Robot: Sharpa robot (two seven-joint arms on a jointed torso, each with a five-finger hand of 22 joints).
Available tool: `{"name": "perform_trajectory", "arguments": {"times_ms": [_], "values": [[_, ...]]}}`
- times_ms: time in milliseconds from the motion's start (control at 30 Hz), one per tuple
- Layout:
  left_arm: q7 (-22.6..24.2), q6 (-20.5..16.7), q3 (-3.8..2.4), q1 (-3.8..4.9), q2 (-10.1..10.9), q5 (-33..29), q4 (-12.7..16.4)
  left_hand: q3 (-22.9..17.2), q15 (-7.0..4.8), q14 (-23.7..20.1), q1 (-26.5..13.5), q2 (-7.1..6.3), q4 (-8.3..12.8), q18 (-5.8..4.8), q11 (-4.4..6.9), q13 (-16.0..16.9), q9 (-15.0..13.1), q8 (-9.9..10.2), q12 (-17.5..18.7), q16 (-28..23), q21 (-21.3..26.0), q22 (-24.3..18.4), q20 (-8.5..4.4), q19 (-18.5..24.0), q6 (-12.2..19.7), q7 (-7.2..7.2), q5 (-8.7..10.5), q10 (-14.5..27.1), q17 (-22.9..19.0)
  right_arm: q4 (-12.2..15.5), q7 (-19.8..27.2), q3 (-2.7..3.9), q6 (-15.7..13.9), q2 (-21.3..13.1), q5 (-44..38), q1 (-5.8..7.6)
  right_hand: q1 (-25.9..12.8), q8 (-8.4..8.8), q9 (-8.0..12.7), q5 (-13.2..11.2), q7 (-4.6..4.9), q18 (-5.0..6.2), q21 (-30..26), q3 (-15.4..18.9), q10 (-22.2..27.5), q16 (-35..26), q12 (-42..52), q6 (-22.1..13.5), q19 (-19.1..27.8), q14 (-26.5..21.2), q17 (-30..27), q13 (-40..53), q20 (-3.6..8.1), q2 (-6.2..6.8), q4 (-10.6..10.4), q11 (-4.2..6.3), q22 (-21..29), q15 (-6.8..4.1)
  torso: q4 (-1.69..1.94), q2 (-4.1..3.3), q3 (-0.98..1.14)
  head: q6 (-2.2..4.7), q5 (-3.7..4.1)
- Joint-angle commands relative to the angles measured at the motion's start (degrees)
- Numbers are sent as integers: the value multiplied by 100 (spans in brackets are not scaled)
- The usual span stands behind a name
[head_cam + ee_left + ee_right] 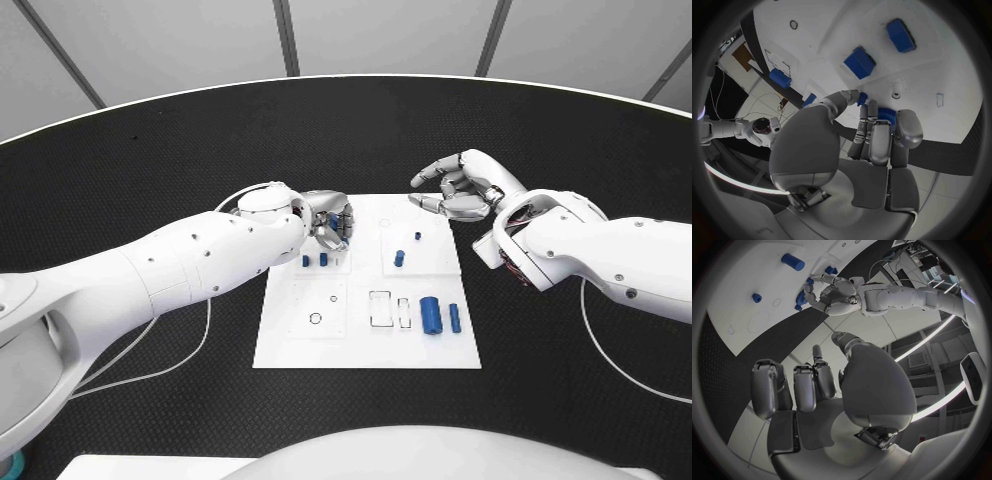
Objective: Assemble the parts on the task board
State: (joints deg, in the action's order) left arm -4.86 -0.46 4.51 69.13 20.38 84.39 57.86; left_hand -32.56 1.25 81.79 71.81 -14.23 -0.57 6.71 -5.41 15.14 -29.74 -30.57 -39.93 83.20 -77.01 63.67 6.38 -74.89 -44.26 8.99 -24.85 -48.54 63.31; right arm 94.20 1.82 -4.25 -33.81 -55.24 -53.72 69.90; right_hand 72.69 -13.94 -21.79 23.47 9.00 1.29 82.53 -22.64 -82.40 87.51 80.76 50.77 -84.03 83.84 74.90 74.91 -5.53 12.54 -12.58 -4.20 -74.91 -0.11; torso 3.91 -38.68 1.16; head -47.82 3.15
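A: Item one, the blue part (884,114) at the left hand (326,222)?

B: Not yet gripped, between the open fingers on the task board (289,345), near its far left corner. Much of the part is hidden by the fingers, so I cannot tell its shape or how it is tilted.

A: Item two, the board's other parts?

B: Two short blue pegs (313,260) stand just beside the left hand, toward the board's left edge. A small pair (408,247) sits at mid-board. A thick blue cylinder (430,312) and a thin one (454,318) lie side by side by the right edge, next to a rectangular slot (381,308). A ring-shaped hole (316,319) is at the near left.

A: Item three, the right hand (459,187)?

B: Holding nothing, fingers loosely curved and apart, just off the board's far right corner above the tabletop (577,390).

A: Risks?

B: As I judge it: the left hand has not closed on the part yet, so the part could twist or slip as the fingers close. The two pegs stand close to the left hand and could be knocked over by a low sweep. With fingers masking the part, a misaligned insertion could jam or shove the board.
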Motion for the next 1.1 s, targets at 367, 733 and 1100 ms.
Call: {"name": "perform_trajectory", "arguments": {"times_ms": [367, 733, 1100], "values": [[33, 70, 0, 0, -20, 0, 2, -62, -45, 66, 225, 177, 71, -91, 37, -21, 24, 55, 37, 21, 12, 38, -38, -89, -87, -27, 43, -90, 7, 8, -3, 0, 6, -4, 0, 0, 21, -24, 2, 21, -13, 62, 1, -9, -21, 3, 21, -10, -301, 514, 1100, 682, 33, -24, -11, 32, -947, -43, -4, -9, -2, -14, 14], [26, 119, 0, 0, -27, 0, -5, -143, -60, 52, 349, 230, 136, -106, 51, -50, 41, 84, 78, 0, -22, 98, -50, -140, -174, -33, 93, -189, -105, 16, -3, 0, 6, -5, 0, 0, 26, -26, 1, 26, -14, 62, 2, -12, -25, 3, 26, -8, -302, 514, 1100, 685, 33, -26, -9, 33, -948, -43, 2, 0, -3, -37, 24], [7, 170, 0, -1, -23, 0, -12, -421, -95, 73, 561, 351, 301, -129, 79, -120, 96, 199, 213, -11, -91, 200, -81, -216, -380, -42, 196, -440, -177, 18, -1, 0, 1, -8, 0, 0, 26, -26, 1, 26, -14, 62, 2, -12, -25, 3, 26, -8, -302, 514, 1100, 685, 33, -26, -9, 33, -948, -43, -8, 1, 1, -46, 25]]}}
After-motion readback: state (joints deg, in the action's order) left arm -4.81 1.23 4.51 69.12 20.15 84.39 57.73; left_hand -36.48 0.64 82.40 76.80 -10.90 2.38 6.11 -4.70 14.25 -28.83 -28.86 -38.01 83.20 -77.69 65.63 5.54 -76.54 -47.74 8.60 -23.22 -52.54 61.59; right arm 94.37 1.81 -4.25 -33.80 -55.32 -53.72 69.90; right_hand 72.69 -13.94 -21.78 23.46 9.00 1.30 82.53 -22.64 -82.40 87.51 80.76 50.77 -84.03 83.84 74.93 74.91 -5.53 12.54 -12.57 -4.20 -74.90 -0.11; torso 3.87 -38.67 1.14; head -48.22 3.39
